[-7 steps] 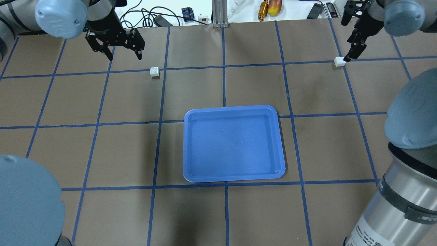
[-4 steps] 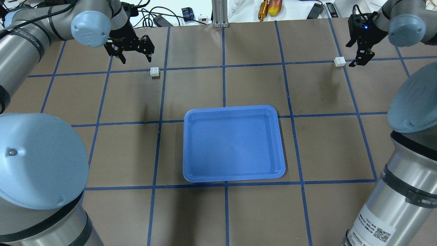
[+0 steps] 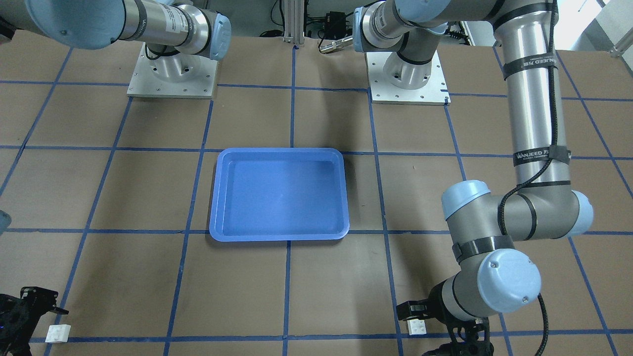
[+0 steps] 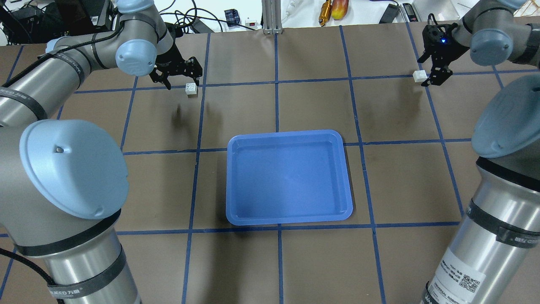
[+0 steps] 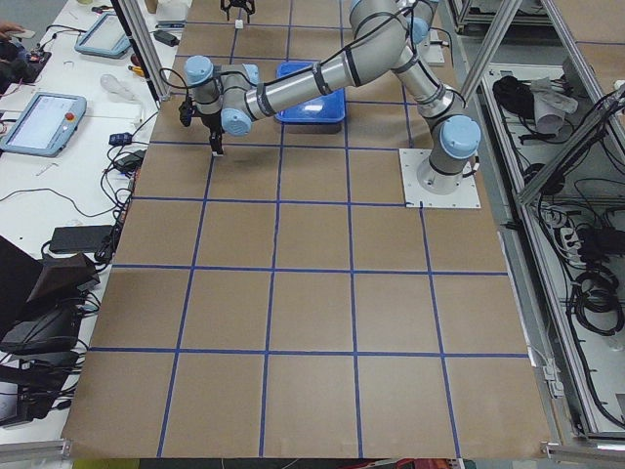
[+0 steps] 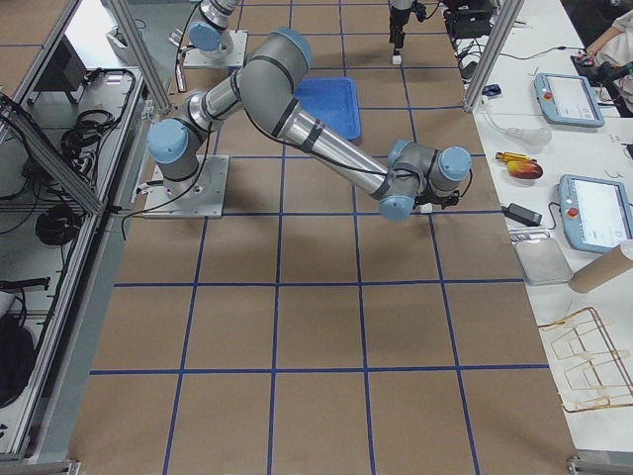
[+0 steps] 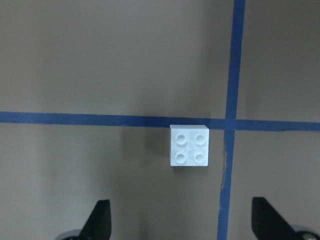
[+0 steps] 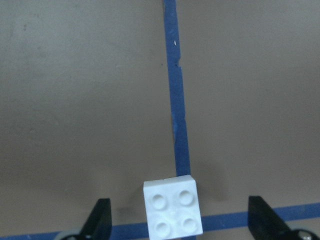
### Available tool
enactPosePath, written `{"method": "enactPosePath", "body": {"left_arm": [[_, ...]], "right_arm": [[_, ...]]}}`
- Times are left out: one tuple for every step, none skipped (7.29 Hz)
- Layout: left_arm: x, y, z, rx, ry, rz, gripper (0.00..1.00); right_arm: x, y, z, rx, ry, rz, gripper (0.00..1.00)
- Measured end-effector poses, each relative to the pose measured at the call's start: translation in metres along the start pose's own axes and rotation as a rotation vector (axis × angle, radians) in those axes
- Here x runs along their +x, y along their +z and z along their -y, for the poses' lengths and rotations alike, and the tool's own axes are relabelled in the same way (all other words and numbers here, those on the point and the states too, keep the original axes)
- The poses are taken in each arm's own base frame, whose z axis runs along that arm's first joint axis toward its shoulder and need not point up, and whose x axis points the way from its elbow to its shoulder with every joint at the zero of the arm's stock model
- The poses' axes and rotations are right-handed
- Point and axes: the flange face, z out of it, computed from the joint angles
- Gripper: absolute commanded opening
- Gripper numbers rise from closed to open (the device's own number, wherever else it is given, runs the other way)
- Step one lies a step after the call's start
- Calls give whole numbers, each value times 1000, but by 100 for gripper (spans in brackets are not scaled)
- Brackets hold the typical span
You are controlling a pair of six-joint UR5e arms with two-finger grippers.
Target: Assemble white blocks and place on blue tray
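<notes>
Two white blocks lie on the brown table. One block point(image 4: 191, 89) point(image 7: 190, 146) sits by a tape crossing, just ahead of my left gripper point(image 4: 182, 79) point(image 7: 182, 220), which is open and empty above it. The other block point(image 4: 419, 76) point(image 8: 173, 207) lies at the far right. My right gripper point(image 4: 430, 69) point(image 8: 181, 220) is open, and in its wrist view this block sits between the two fingertips. The blue tray point(image 4: 289, 177) point(image 3: 279, 198) lies empty at the table's middle, far from both blocks.
Blue tape lines grid the table. Cables, tools and a red-yellow object point(image 4: 339, 8) lie beyond the far edge. The arm bases point(image 3: 170, 74) stand on the robot's side. The left arm's elbow point(image 4: 74, 169) looms over the near left.
My left gripper has moved right and toward the block by the tape crossing. My right gripper came down over the far-right block. Both blocks have stayed put.
</notes>
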Motion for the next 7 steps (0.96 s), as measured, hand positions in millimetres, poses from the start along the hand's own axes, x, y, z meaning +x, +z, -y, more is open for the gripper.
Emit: {"method": "enactPosePath", "body": {"left_arm": [[0,12,2,-3,-10,-4,100],[0,21,4,-7,-22,-7,100],[0,26,5,-9,-32,-10,92],[0,27,9,-6,-37,-11,49],[0,27,12,-1,-38,-13,19],[0,28,13,1,-38,-14,0],[0,28,14,1,-38,-14,0]], "right_arm": [[1,1,1,2,2,-3,19],[1,1,2,3,2,-6,7],[2,0,3,4,2,-7,0],[2,-2,5,4,1,-10,0],[2,-9,10,4,-2,-14,0],[1,-20,27,2,-10,-18,0],[-4,-35,60,4,-26,-10,0]]}}
